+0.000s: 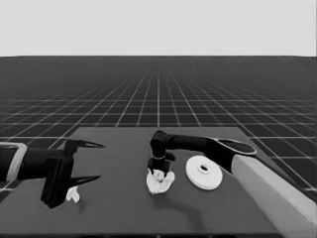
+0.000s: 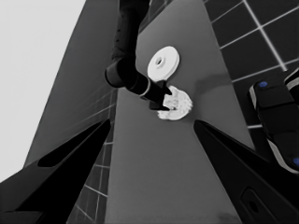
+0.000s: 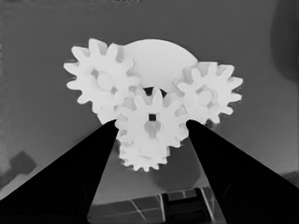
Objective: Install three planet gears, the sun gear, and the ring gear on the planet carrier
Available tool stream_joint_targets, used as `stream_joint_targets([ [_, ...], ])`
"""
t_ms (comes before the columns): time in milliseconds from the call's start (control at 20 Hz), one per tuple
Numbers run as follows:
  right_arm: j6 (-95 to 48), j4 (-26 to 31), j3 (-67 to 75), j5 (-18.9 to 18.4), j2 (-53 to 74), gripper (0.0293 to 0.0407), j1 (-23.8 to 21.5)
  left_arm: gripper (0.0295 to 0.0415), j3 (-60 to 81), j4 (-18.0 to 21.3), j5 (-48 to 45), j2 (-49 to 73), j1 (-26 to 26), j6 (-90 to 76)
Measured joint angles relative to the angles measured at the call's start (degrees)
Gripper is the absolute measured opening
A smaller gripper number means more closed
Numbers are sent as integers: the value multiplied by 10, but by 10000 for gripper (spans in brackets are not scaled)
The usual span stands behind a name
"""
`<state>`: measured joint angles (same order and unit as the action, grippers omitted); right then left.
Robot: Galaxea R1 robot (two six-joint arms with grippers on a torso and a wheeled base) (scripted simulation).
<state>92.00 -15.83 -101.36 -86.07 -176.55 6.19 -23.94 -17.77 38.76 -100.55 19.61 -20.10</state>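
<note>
Head view showed us the dark table [image 1: 124, 208] first, with our right arm [image 1: 267, 183] reaching in from the lower right corner toward its middle. Our left arm waited at the table's left end, its gripper [image 1: 94, 161] spread wide with nothing between the fingers, above and beside a thin white piece [image 1: 73, 195] lying on the surface, not held.

Next in size was the larger round part [image 1: 203, 172], flat on the table just right of centre, apart from the rest. The left wrist view showed it as well [image 2: 163, 62], lying near the cluster of smaller parts.

Just to its left lay the smaller round part [image 1: 159, 183], at the table's middle, with gears on it. Our right gripper [image 1: 158, 171] stood directly over it, pointing down.

Through the right wrist view we saw the smaller round part [image 3: 161, 58] as a pale disc behind the gears. Two gears sat on it, one to either side [image 3: 103, 80] [image 3: 205, 95]. A third gear [image 3: 150, 122] sat between our right gripper's fingers [image 3: 150, 128], over the disc's central hole, its teeth meeting those of its neighbours. A fourth gear [image 3: 142, 156] showed partly beneath it. The fingers clasped the middle gear on both sides.
</note>
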Motion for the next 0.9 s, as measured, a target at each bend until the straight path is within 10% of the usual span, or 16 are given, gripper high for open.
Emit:
stream_joint_targets([
  [900, 108, 0, 0, 0, 0, 309, 0, 385, 0, 0, 0, 0, 0, 0],
])
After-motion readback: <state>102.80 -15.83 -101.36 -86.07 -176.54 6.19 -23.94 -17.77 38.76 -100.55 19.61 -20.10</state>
